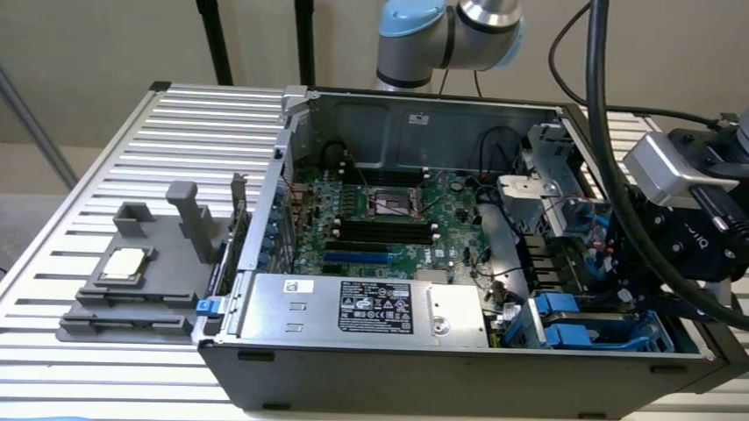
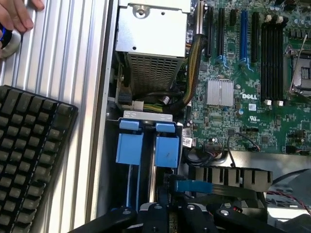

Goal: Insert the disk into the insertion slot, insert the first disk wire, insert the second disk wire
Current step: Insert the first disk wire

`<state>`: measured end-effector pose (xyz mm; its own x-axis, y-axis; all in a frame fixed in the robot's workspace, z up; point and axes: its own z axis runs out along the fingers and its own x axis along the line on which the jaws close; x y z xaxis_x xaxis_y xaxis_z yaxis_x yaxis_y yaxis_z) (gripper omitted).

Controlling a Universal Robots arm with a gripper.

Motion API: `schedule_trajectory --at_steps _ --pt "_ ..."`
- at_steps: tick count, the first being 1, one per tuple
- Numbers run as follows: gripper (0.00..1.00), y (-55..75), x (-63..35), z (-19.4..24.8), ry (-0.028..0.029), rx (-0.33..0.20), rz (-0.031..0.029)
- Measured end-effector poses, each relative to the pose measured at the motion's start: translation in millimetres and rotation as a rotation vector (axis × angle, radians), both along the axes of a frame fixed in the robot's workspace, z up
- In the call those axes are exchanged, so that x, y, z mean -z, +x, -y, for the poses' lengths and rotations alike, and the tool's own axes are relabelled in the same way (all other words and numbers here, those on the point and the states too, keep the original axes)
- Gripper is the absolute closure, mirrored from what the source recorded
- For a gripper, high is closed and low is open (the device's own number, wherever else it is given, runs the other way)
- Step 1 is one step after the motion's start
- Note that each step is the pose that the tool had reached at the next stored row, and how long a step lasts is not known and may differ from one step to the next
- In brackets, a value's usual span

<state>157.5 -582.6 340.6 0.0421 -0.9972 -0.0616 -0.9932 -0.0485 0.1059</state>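
Observation:
The insertion slot [image 1: 591, 331] is the grey sheet-metal bay with blue plastic parts at the case's front corner, on the exterior view's right. In the wrist view it shows two blue tabs [image 2: 130, 145] [image 2: 166, 148] and blue rails running toward the camera. My black gripper [image 1: 626, 281] hangs directly over this bay, and its body [image 2: 170, 213] is just behind the tabs. A small blue piece [image 2: 192, 186] lies close by its tip. The disk's grey metal face and white label are hidden, so I cannot tell whether it sits in the bay.
The silver power-supply box [image 1: 368, 307] lies along the case's front wall, with the motherboard [image 1: 392, 215] behind it. A grey fixture with a chip [image 1: 129, 267] sits on the slatted table. Beside the case are a black keyboard [image 2: 29, 145] and a person's hand [image 2: 17, 17].

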Motion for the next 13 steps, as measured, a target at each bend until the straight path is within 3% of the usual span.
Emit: schedule_trajectory --at_steps 5,13 --pt "0.84 2.6 -0.1 -0.6 -0.0242 0.002 -0.0116" --pt "0.84 4.1 0.3 -5.8 -0.0337 0.015 -0.0176"
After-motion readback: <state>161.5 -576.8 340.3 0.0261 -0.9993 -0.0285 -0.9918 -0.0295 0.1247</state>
